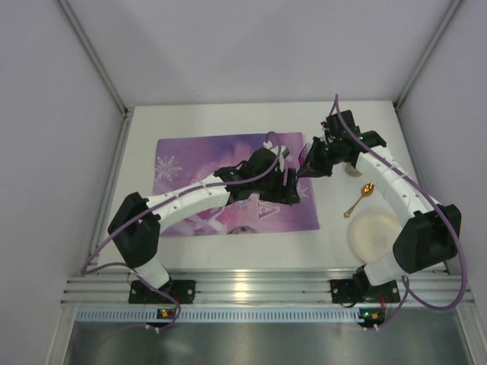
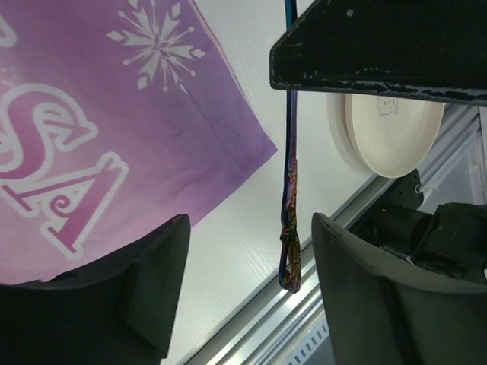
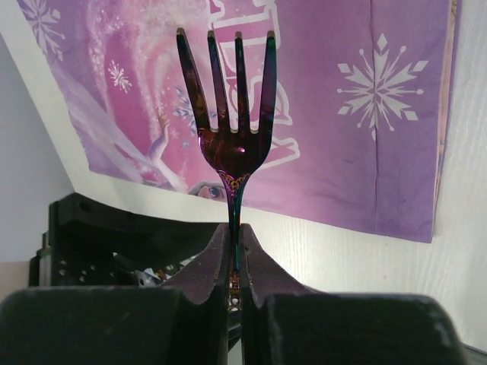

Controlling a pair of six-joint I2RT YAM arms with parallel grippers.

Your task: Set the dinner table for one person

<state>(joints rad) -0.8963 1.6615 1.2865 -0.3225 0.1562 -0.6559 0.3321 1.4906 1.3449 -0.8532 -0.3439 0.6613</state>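
Dinner table (image 1: 251, 252) fills the top view, white with metal rails at its near edge, and a purple placemat (image 1: 190, 163) lies on its middle. Over the placemat's right edge the right gripper (image 3: 236, 247) is clamped tight on the handle of a fork (image 3: 232, 144), tines pointing away. Beside it the left gripper (image 2: 249, 236) stands wide apart around the fork's free handle end (neither finger touches it). Right of the placemat a gold spoon (image 1: 359, 200) lies on the bare table and, nearer the arms, a cream plate (image 1: 373, 233).
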